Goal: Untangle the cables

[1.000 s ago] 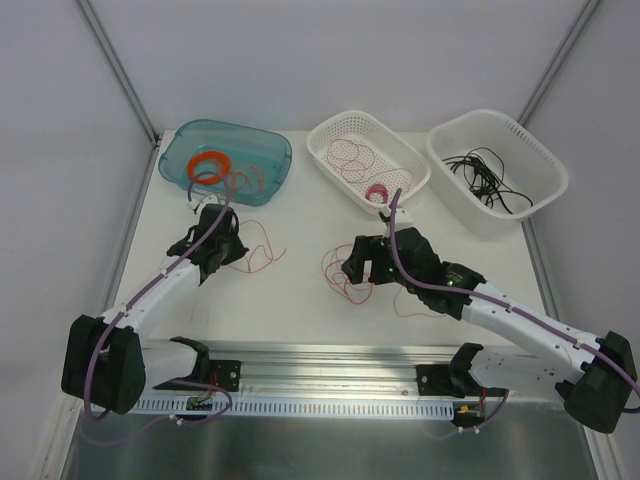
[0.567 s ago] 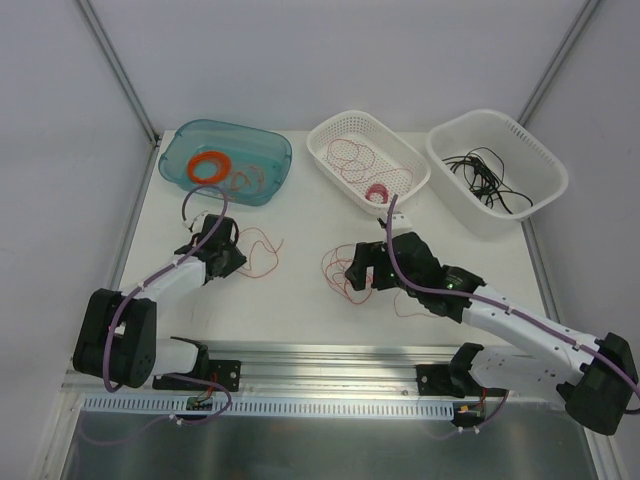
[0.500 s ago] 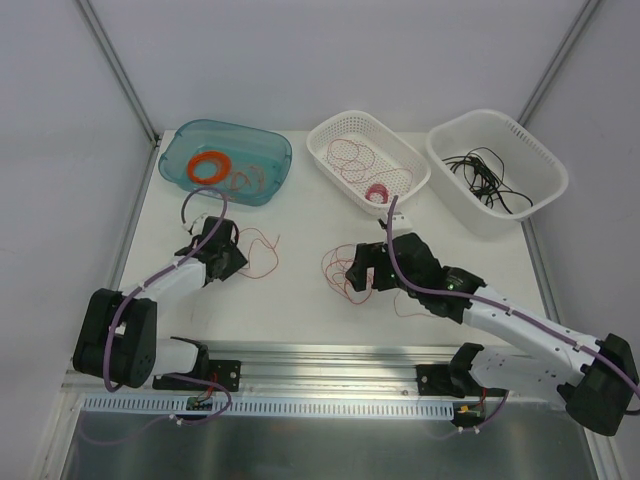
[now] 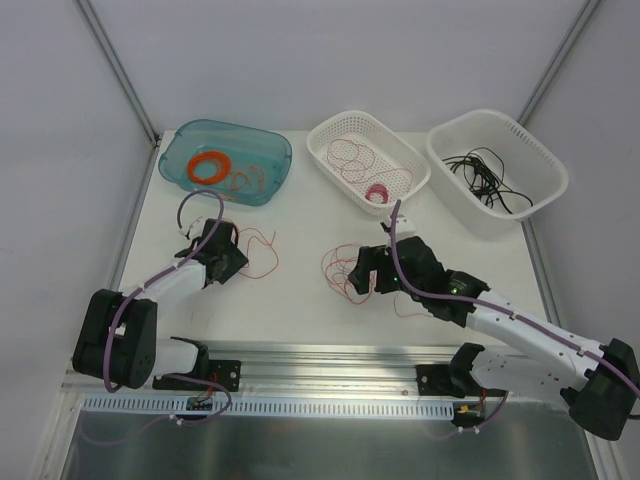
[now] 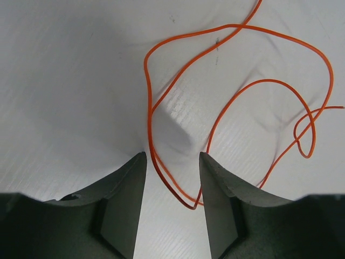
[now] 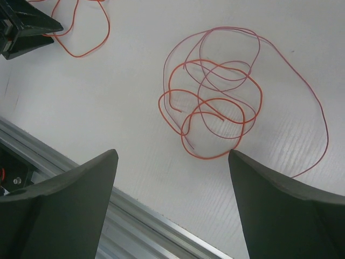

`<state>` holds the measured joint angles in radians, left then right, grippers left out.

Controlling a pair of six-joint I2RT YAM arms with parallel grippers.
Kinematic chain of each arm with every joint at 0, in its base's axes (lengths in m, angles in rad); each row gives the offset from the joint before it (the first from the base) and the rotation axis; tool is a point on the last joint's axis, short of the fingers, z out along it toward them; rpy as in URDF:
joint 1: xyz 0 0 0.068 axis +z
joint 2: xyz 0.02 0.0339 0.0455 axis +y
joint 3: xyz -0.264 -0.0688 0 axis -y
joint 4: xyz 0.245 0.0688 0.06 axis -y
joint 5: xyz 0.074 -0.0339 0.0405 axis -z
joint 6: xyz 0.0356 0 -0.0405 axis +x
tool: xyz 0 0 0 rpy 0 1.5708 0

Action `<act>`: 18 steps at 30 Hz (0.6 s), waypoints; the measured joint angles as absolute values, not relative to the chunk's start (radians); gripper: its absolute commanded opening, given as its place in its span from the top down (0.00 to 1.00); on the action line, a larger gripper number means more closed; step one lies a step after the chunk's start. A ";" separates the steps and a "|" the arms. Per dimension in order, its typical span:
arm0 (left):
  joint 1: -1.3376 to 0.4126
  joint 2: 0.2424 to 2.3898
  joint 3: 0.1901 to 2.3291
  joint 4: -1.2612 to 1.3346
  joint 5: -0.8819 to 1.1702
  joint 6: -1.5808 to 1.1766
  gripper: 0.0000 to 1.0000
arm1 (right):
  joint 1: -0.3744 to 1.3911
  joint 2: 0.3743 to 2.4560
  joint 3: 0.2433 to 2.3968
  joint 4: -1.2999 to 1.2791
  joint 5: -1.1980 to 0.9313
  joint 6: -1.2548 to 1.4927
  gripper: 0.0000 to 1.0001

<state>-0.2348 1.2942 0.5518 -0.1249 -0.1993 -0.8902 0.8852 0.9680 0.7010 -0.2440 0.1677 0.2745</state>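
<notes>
The cables [image 5: 264,81] look smooth, perhaps plastic-coated, lying on a matt, faintly ribbed white table [image 5: 64,81].

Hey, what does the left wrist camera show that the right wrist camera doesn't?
Left wrist only: the orange cable looping between the parted fingers of the left gripper. Right wrist only: a tangle of red and orange cables beyond the open right gripper, plus the metal rail. Both: the white table, the left gripper and that orange cable.

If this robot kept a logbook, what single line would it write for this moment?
left gripper: open astride orange cable on table | right gripper: open above red cable tangle | untangling: not done
</notes>
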 measured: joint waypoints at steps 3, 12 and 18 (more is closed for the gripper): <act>-0.235 1.296 0.565 -0.166 -0.219 -0.891 0.57 | 0.885 0.956 0.686 -0.244 0.168 0.271 0.12; -0.235 1.399 0.675 -0.294 -0.300 -0.791 0.57 | 0.885 0.916 0.646 -0.243 0.170 0.257 0.11; -0.234 1.524 0.796 -0.338 -0.307 -0.672 0.59 | 0.885 0.882 0.640 -0.244 0.176 0.250 0.11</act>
<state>-0.2344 1.5242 0.7963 -0.3378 -0.3065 -0.6724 0.8852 0.8818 0.6395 -0.2440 0.1757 0.2504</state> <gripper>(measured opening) 0.422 0.887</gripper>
